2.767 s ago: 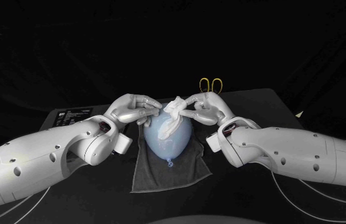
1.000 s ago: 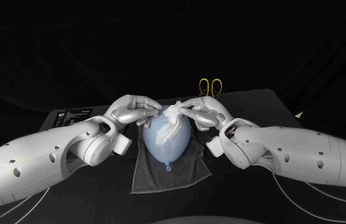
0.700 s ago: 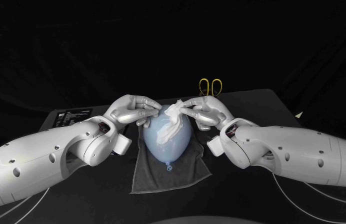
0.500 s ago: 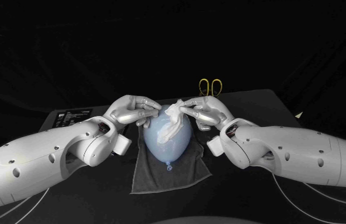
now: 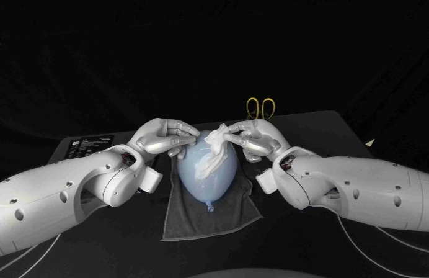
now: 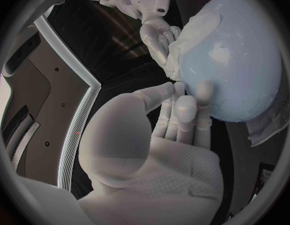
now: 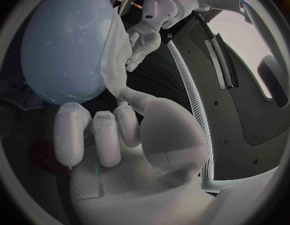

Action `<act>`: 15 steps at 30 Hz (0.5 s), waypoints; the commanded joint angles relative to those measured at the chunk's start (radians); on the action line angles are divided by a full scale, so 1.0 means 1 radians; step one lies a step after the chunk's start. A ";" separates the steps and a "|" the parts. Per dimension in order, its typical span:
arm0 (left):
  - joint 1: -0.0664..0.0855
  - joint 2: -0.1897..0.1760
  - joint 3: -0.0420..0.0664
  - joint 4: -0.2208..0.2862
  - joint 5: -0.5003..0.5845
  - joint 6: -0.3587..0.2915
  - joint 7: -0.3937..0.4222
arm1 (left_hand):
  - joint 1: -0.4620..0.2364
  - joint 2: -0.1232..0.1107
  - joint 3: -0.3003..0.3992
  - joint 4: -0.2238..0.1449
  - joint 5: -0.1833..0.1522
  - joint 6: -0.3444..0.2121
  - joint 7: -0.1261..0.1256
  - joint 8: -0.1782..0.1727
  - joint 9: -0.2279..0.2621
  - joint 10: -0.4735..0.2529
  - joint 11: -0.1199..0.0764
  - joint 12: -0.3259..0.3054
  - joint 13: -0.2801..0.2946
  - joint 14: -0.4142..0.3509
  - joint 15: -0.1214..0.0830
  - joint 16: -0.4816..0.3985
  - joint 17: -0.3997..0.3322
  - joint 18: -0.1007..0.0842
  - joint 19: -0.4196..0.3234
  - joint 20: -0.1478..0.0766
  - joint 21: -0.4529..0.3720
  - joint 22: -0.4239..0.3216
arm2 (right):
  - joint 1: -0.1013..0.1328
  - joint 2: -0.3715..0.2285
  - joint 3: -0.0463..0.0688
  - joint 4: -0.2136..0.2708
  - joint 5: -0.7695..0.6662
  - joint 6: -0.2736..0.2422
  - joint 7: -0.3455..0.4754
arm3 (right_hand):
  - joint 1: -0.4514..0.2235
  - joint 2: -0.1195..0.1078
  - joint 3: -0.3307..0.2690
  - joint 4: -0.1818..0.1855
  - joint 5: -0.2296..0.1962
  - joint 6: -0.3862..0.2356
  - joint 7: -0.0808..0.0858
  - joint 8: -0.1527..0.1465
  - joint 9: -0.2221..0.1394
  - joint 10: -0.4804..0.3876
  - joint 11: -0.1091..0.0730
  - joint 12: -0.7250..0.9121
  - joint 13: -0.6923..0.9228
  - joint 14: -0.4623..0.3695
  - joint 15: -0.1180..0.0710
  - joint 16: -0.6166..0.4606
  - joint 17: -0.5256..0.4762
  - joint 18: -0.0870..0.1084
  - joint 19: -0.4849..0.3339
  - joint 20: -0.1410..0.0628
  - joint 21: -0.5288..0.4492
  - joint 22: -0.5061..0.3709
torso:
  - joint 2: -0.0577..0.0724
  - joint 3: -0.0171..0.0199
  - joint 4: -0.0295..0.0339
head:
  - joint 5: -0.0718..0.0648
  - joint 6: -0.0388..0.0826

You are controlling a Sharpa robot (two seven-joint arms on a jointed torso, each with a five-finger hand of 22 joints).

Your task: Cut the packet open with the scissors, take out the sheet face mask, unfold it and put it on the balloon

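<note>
The silver left hand presses fingertips on the pale blue oval balloon; whether it grasps, I cannot tell. The crumpled white sheet face mask lies along the balloon's top, its far end pinched by the silver right hand.

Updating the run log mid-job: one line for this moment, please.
sheet face mask: bunched on balloon | right hand: pinches mask | left hand: at balloon's left side, grip unclear | scissors: lying beyond balloon
</note>
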 commanded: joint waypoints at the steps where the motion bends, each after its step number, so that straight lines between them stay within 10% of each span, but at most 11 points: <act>1: 0.000 0.001 0.001 0.003 0.007 0.015 0.008 | -0.001 0.008 0.002 -0.003 0.003 0.000 0.007 -0.007 -0.002 -0.004 0.005 0.007 0.000 0.000 0.005 0.000 -0.001 0.011 -0.006 0.003 0.005 0.001 | 0.000 0.000 0.001 0.003 -0.036 -0.026 -0.009 | 0.010 0.001 0.013 -0.024 0.005 0.034 -0.010 0.038 0.025 0.030 -0.011 0.035 0.152 0.106 -0.013 0.003 0.263 -0.013 0.030 -0.016 0.023 0.211 | 0.000 -0.0002 0.0003 | -0.001 -0.001; 15: 0.000 0.001 0.001 0.003 0.007 0.018 0.010 | -0.001 0.009 0.004 -0.005 0.003 -0.001 0.007 -0.008 -0.003 -0.007 0.006 0.008 0.000 0.000 0.006 0.000 -0.002 0.011 -0.008 0.003 0.008 0.002 | 0.000 -0.006 0.001 0.012 -0.038 -0.133 -0.020 | -0.040 -0.050 -0.017 -0.049 0.005 0.056 -0.045 0.117 0.070 0.059 -0.043 0.056 0.170 0.106 -0.042 0.003 0.263 -0.024 0.053 -0.043 0.069 0.225 | 0.000 0.0002 0.0000 | -0.003 -0.003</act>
